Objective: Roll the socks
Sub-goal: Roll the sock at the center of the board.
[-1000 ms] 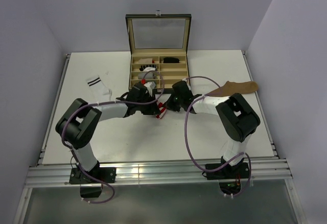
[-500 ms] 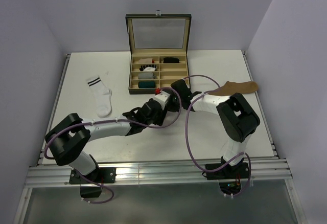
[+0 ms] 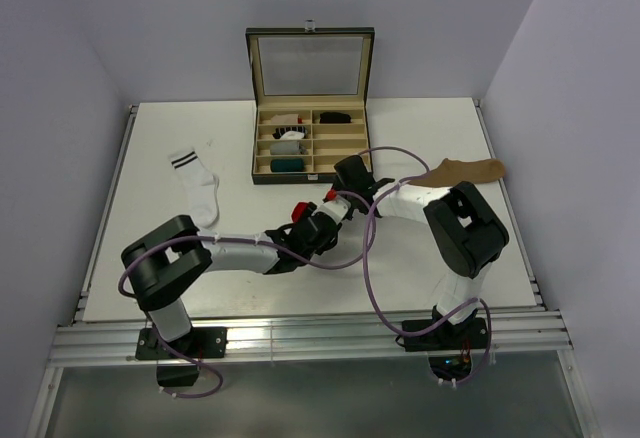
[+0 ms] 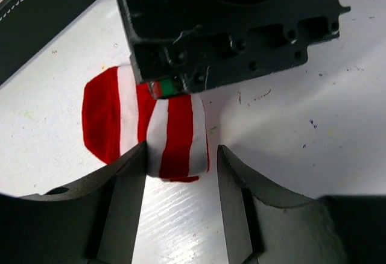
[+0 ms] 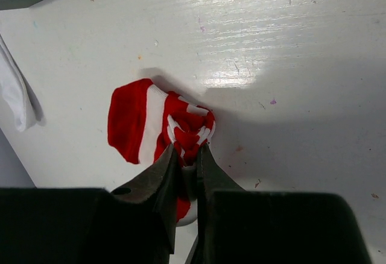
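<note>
Top external view, read left to right. We mark the white sock [image 3: 197, 186], lying flat and well apart from the arms. Next is the left gripper [image 4: 181, 166], its jaws spread to either side of the striped sock [image 4: 176, 136]; one finger [image 4: 129, 179] touches the roll and the other stands just clear. The right gripper [image 5: 186, 158] is pinched tight on a bunched fold of that same sock, near the front of the open box [image 3: 275, 177]. The tan sock [image 3: 465, 171] lies flat at far right.

We judge the roll half-formed, since a red end lies loose beside it.

Risk: if the right gripper lets go before the left jaws close, the fabric may spring open. If the left gripper closes off-centre, it may squeeze the roll out sideways or nip the right gripper, which sits close.

Count: three socks (one white, one striped, one tan), two grippers, one box. The bundles inside the box are not included in this count.
</note>
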Tool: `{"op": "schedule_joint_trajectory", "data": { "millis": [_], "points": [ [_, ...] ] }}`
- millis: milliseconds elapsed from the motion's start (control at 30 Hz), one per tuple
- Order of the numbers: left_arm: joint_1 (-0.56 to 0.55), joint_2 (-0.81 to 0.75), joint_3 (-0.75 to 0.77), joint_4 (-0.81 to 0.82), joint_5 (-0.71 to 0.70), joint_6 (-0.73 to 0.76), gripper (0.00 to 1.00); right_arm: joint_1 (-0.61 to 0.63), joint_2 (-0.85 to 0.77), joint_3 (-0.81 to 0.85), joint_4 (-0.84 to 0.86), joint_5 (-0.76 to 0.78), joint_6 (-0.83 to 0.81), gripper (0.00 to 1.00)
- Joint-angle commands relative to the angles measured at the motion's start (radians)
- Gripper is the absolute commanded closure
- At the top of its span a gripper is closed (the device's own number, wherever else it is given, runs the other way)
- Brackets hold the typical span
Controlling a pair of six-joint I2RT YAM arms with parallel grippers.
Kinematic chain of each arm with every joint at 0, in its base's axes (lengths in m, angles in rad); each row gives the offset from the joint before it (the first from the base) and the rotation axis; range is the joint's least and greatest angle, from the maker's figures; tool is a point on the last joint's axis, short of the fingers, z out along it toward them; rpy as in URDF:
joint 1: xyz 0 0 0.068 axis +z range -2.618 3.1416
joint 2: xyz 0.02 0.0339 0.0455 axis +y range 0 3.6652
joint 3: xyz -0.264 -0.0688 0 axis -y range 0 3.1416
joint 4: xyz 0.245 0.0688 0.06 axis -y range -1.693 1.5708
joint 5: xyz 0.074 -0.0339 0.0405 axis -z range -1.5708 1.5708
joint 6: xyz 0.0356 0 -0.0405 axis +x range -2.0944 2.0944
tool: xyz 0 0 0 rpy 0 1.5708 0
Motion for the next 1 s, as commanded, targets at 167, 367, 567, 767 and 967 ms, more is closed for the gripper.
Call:
{"op": "schedule_joint_trajectory", "data": {
  "millis": [167,367,567,767,967],
  "points": [
    [-0.013,0.097,0.09,-0.028,-0.055,-0.031,0.53,0.008,0.009,0.032,-0.027,-0.007,-0.015,1.0],
    [-0.012,0.14,0.116,-0.079,-0.077,-0.071,0.89,0.008,-0.004,0.02,-0.007,-0.021,-0.018,1.0],
    [0.021,0.073,0.091,-0.094,0.004,-0.129,0.99,0.008,-0.063,-0.034,0.08,-0.044,-0.012,0.94],
    [0.14,-0.036,0.061,-0.117,0.276,-0.218,0.99,-0.001,-0.129,-0.095,0.173,-0.01,0.014,0.57],
    [0.272,-0.111,0.006,-0.071,0.561,-0.338,0.99,-0.021,-0.205,-0.144,0.217,0.04,0.034,0.35]
  ]
}}
